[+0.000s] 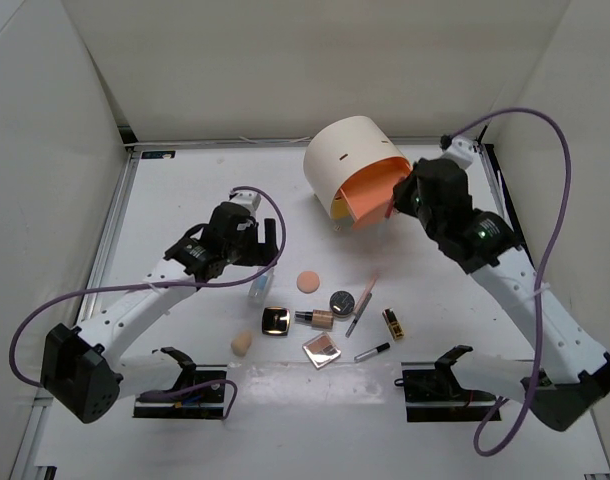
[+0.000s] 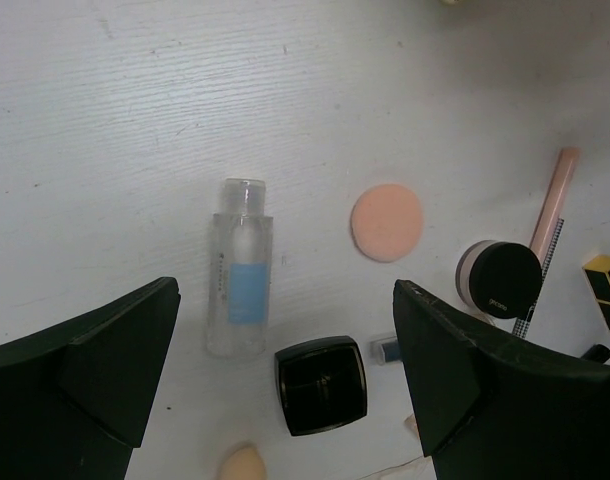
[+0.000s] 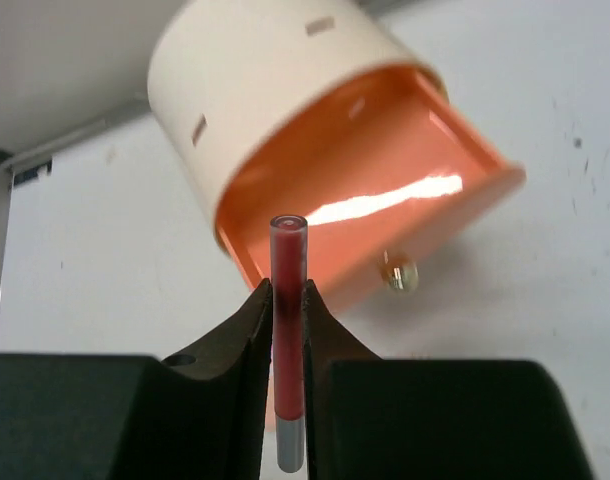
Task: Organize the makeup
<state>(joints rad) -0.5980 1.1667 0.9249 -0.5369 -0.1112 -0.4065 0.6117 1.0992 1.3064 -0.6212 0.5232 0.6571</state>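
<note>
Red tube (image 3: 288,250) pinched in my right claw (image 3: 288,300), orange drawer (image 3: 385,190) open just beyond, my left claw (image 2: 285,290) spread wide above clear bottle (image 2: 240,270), black compact (image 2: 321,385), peach puff (image 2: 386,222)

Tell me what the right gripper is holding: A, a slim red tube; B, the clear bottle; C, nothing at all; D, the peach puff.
A: in the right wrist view the right gripper is shut on a slim red tube, which stands upright between its fingers in front of the open orange drawer.
</note>
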